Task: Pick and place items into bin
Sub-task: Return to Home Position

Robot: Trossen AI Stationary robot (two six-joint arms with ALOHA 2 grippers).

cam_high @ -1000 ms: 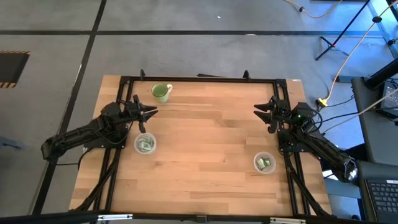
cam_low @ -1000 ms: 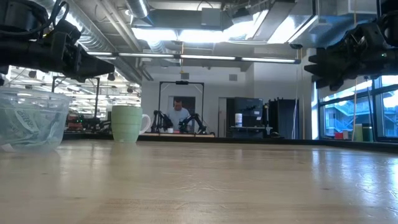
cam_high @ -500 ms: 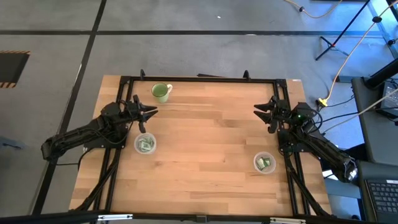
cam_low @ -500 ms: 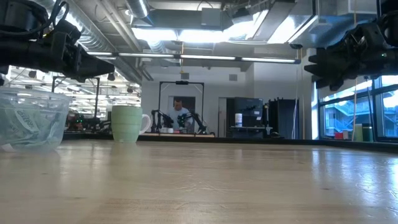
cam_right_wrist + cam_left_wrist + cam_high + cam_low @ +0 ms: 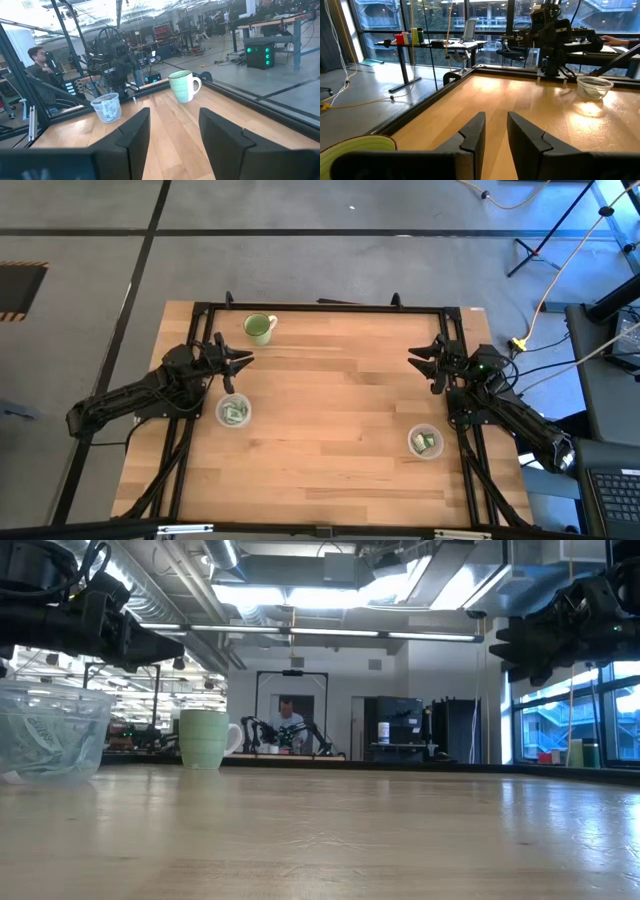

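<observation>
Green-and-white packets lie inside two clear plastic bins: one bin [image 5: 233, 412] near the table's left edge, also in the low view [image 5: 50, 730], and one [image 5: 425, 442] near the right edge. My left gripper [image 5: 240, 365] hovers level above the table just beyond the left bin, mostly shut and empty, as its wrist view [image 5: 496, 127] shows. My right gripper [image 5: 418, 362] hovers level at the right side, beyond the right bin, open with nothing between its fingers [image 5: 174, 125]. No loose packets show on the tabletop.
A light-green mug [image 5: 259, 328] stands at the far left of the table. A black frame [image 5: 320, 307] runs along the table's edges. The wooden middle [image 5: 330, 410] lies bare. A person [image 5: 37, 65] sits beyond the table's left side.
</observation>
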